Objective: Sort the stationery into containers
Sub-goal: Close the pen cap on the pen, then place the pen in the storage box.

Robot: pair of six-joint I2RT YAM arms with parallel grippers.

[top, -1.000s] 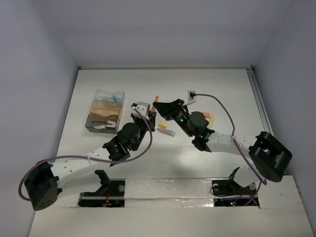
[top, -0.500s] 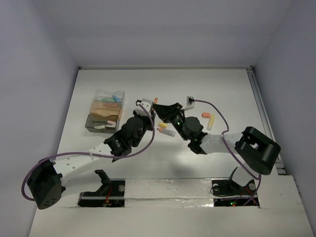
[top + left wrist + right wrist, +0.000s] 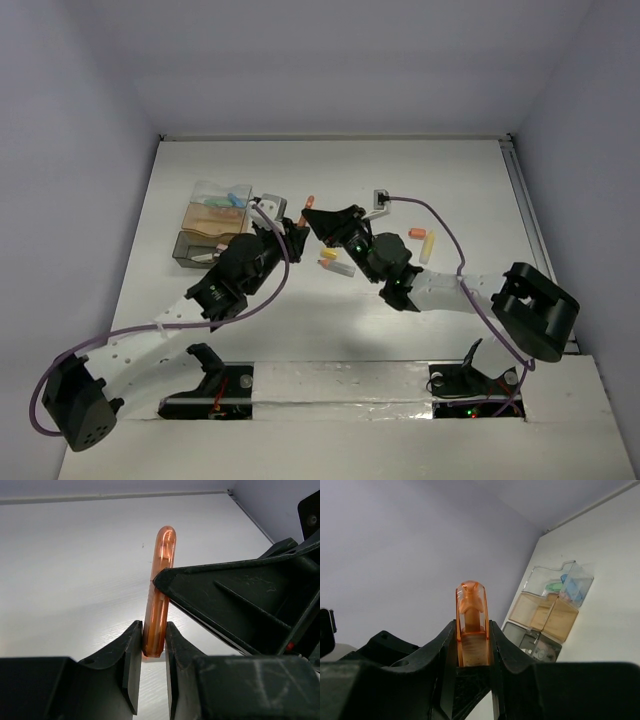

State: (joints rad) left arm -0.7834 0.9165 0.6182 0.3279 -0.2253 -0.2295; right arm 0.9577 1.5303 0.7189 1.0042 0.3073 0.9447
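The left arm has swung leftward, and both grippers have edged left with the orange piece, which is now near the centre of the top view. The left gripper pinches its lower end. The right gripper clamps it too, its black finger crowding in from the right of the left wrist view. The container sits at middle left. Loose pieces lie just below the grippers, and an orange and yellow pair lies further right.

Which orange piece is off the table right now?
The translucent orange piece clamped by left end effector and right end effector; the other orange piece lies on the table.
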